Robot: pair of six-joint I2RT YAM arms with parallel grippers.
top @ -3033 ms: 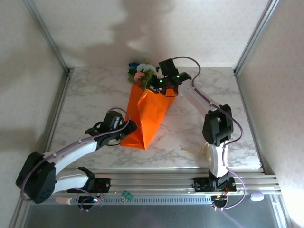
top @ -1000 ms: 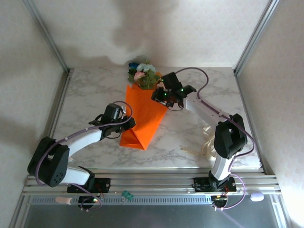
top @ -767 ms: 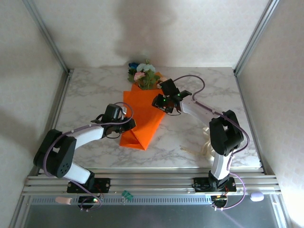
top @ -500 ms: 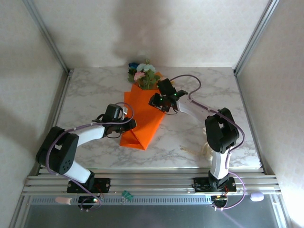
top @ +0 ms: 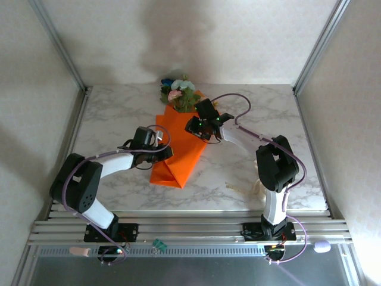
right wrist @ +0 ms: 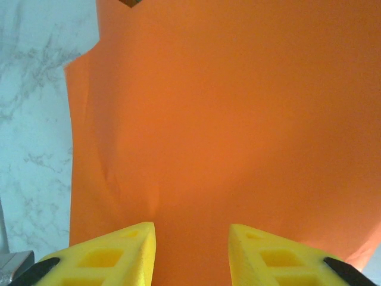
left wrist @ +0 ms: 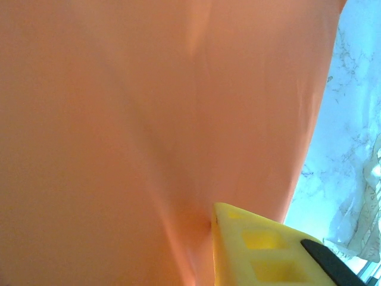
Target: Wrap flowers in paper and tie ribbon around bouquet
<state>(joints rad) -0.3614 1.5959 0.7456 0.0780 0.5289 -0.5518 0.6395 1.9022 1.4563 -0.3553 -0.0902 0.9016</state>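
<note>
Bouquet (top: 178, 146) lies flat on the marble-patterned table (top: 107, 119): a smooth orange paper cone, pink, white and blue blooms (top: 178, 94) spilling from its wide far end. Right gripper (top: 193, 126) sits over the cone's right edge just below the blooms, yellow fingers (right wrist: 107, 256) parted by a modest gap above the paper. Left gripper (top: 162, 152) is at the left edge, one finger (left wrist: 250, 250) dimpling the sheet; whether it grips, I cannot tell.

Setting: robot test cell, lab-type enclosure.
Frame: aluminium profile posts (top: 58, 44) at corners; slotted rail (top: 196, 229) along near edge.
Walls: plain pale panels (top: 238, 36) on three sides.
Surface: marble-pattern desk (top: 113, 113), boxed in.
</note>
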